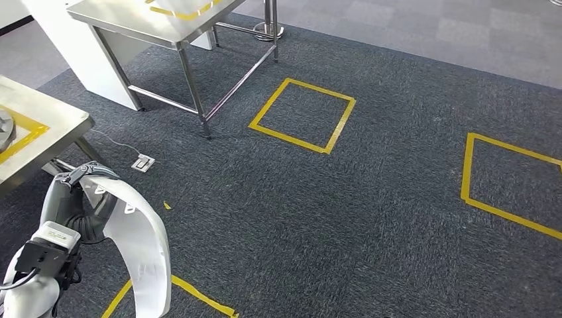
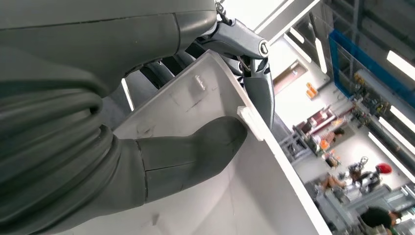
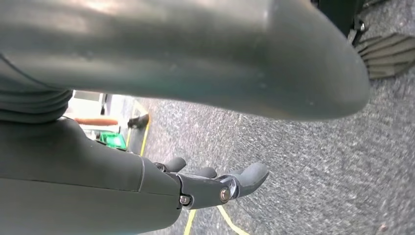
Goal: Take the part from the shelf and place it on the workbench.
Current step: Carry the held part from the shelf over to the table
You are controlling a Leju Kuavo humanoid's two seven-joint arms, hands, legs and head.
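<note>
A: Left hand (image 2: 161, 147) status?
B: Gripping the white curved part (image 1: 142, 252), thumb pressed on its inner face, low at the robot's left above the carpet (image 1: 331, 218).
A: Right hand (image 3: 215, 183)?
B: Holding nothing, fingers loosely apart above the carpet.

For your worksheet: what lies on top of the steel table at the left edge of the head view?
On the steel table lie yellow tape lines and part of a round grey object, cut off by the picture's edge. The rest of the tabletop is out of frame.

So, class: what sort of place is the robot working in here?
Probably a factory-style test floor: steel tables, yellow tape squares on grey carpet, and the left hand carrying a white part.
</note>
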